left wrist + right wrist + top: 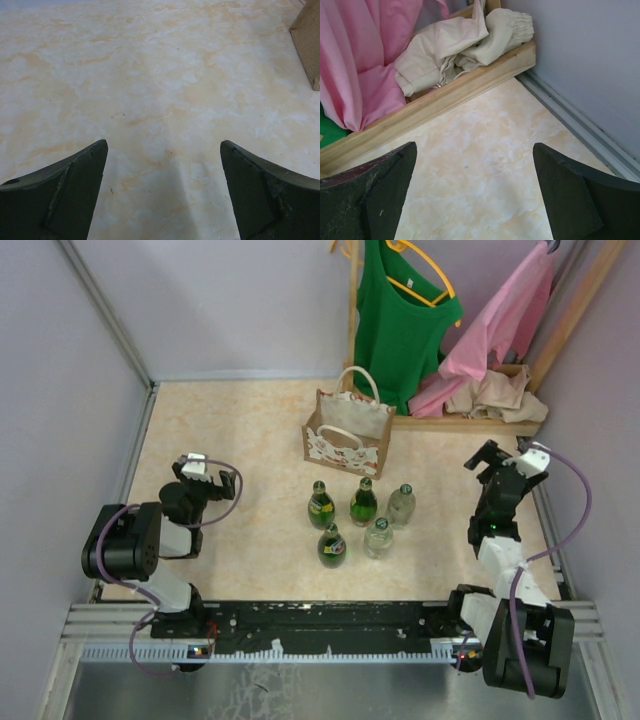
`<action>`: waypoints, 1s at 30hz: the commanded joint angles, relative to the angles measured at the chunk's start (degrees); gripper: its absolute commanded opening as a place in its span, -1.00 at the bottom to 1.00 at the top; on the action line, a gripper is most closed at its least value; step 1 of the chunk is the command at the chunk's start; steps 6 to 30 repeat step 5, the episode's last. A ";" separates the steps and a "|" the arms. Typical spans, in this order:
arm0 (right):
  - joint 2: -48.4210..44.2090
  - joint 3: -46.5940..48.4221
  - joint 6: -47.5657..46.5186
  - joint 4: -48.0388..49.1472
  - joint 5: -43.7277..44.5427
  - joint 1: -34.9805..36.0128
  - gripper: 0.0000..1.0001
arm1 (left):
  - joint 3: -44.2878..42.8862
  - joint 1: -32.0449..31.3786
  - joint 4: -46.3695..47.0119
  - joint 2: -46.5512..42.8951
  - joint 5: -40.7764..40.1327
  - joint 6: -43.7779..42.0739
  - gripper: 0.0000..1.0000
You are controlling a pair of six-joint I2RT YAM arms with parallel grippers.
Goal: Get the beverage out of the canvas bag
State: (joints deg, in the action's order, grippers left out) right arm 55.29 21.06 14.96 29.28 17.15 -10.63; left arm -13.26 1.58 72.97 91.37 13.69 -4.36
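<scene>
The canvas bag (347, 432) stands upright at the back middle of the table, with white handles and a lace-patterned front. No bottle shows in its opening. Three green bottles (320, 506) and two clear bottles (401, 506) stand on the table in front of it. My left gripper (203, 476) is open and empty at the left, away from the bottles; in its wrist view (164, 145) only bare table lies between the fingers, with the bag's corner (307, 45) at the right edge. My right gripper (492, 460) is open and empty at the right, and also shows in its wrist view (474, 147).
A wooden clothes rack base (470, 422) stands at the back right with a green top (400, 320) and a pink garment (505, 325) hanging above it. Cream cloth (455, 45) lies in the base. Grey walls enclose the table; a metal rail (570, 120) runs along the right.
</scene>
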 commanded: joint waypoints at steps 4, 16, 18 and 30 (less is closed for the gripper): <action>0.71 -0.23 -0.72 4.97 -0.03 -0.09 0.98 | -0.65 -0.40 0.50 0.02 0.06 -0.22 0.99; 0.92 -0.23 -0.74 4.99 -0.19 -0.10 0.98 | -0.67 -0.43 0.51 0.01 0.06 -0.24 0.99; 0.92 -0.23 -0.74 4.99 -0.19 -0.10 0.98 | -0.67 -0.43 0.51 0.01 0.06 -0.24 0.99; 0.92 -0.23 -0.74 4.99 -0.19 -0.10 0.98 | -0.67 -0.43 0.51 0.01 0.06 -0.24 0.99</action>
